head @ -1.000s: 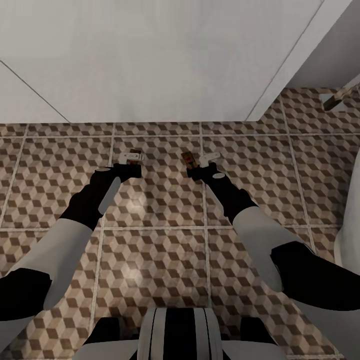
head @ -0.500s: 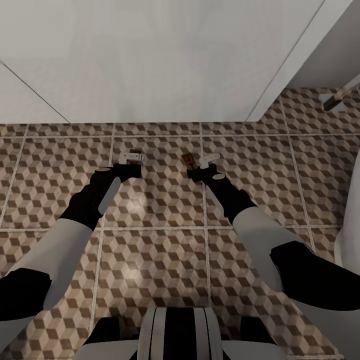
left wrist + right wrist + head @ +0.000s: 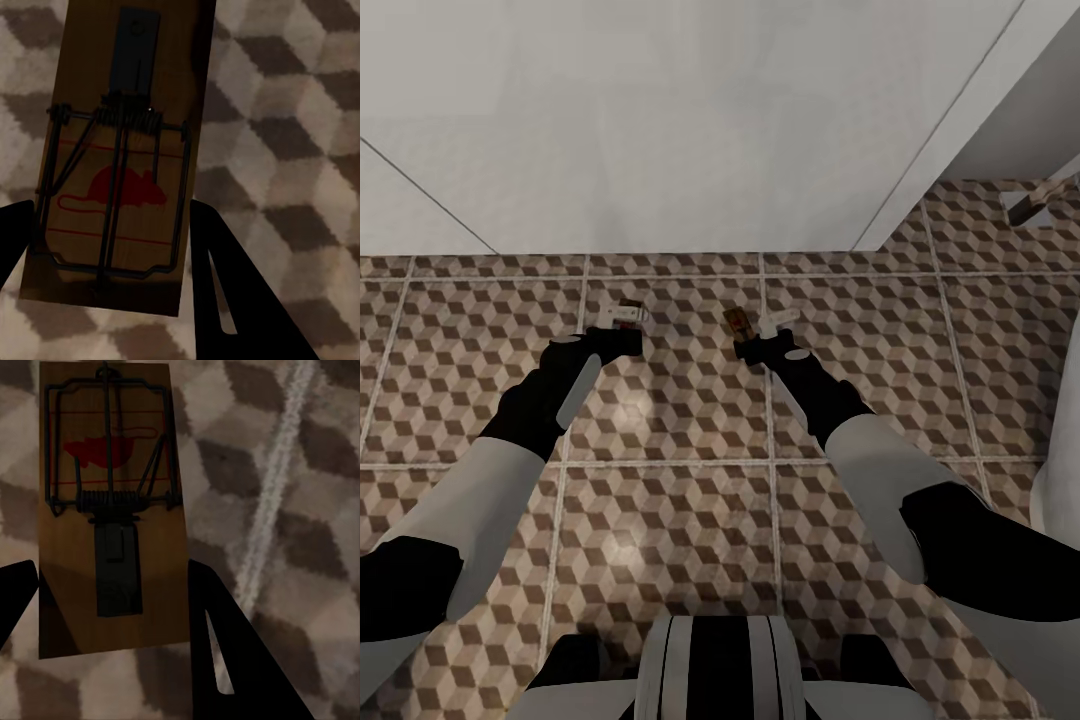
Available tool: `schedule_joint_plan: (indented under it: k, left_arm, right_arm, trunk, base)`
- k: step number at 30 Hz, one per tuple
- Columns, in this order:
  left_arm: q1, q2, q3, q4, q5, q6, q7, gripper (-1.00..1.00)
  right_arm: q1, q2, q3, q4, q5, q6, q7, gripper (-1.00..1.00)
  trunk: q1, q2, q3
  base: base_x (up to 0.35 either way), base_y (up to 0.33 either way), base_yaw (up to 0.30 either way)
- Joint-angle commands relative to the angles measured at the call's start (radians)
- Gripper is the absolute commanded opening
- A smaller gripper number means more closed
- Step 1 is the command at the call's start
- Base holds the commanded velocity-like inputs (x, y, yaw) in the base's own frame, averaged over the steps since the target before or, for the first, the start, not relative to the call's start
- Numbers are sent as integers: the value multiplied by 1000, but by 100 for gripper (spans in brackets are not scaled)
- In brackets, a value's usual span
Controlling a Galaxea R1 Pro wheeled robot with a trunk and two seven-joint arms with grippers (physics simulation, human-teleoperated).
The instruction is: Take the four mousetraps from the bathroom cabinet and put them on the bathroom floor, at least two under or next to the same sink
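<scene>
My left gripper (image 3: 624, 316) is shut on a mousetrap (image 3: 626, 308), a small brown board with a dark wire spring and a red mouse print, seen close in the left wrist view (image 3: 120, 150) between the black fingers (image 3: 214, 270). My right gripper (image 3: 758, 322) is shut on a second mousetrap (image 3: 737, 320), which fills the gap between its fingers (image 3: 214, 630) in the right wrist view (image 3: 112, 510). Both hang low over the cube-patterned bathroom floor (image 3: 680, 400), just in front of the sink's white flat vanity front (image 3: 660, 120). The cabinet is out of view.
The vanity's corner ends at the upper right, where the floor runs on past it to a small grey fitting (image 3: 1032, 200). A rounded white fixture (image 3: 1060, 440) stands at the right edge. Patterned tile lies between my arms and my base (image 3: 715, 670).
The floor and the white front have slid down a little in the head picture, so my base moved forward. Both grippers still hold their mousetraps a little further forward over the tiles.
</scene>
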Motion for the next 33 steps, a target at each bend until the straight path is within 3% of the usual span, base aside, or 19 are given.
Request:
schedule_joint_plan:
  k: [1,23,33]
  left_arm:
    - [-1,2,-3,-1,3,4,4,-100]
    - [0,3,-3,18,3,4,4,-100]
    - [0,5,-3,18,3,4,4,-100]
  right_arm:
    - [0,0,2,-1,7,6,-2,-100]
    - [0,0,2,0,7,6,-2,-100]
    - [0,0,3,1,7,6,-2,-100]
  trunk:
    - [0,0,0]
    - [0,0,0]
    - [0,0,0]
  base:
    - [2,0,0]
    - [0,46,0]
    - [0,226,0]
